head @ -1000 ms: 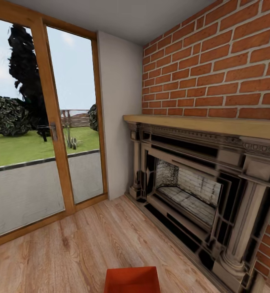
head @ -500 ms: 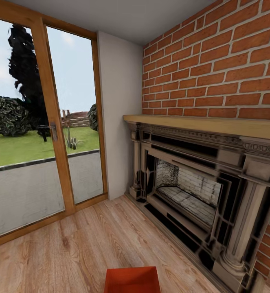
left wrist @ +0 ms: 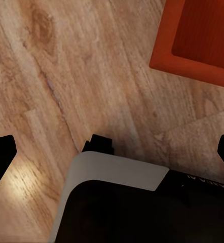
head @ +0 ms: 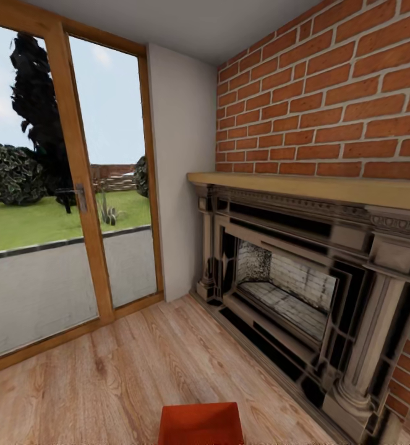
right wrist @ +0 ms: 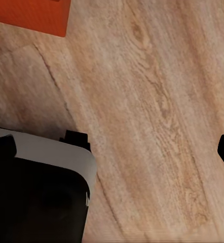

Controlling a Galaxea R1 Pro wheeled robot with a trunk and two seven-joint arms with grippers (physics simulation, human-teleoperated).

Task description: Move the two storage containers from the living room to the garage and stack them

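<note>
One orange-red storage container (head: 200,424) is sitting on the light wood-plank floor (head: 106,383) of the living room, straight in front of the robot at the lower edge of the head view, with the brick fireplace (head: 285,290) standing to its right and the glass patio door (head: 62,204) to its left. In the left wrist view the container (left wrist: 198,40) is lying ahead of the left end effector (left wrist: 112,152) and toward the robot's middle; in the right wrist view a corner of the bin (right wrist: 31,15) is lying ahead of the right end effector (right wrist: 112,147), again inward. The bin seems nearer to the left arm than to the right. Both end effectors are hanging spread wide, holding nothing (dark fingertips sit at opposite frame edges). The container's inside is looking empty, as far as the visible part tells; its long axis cannot be judged.
</note>
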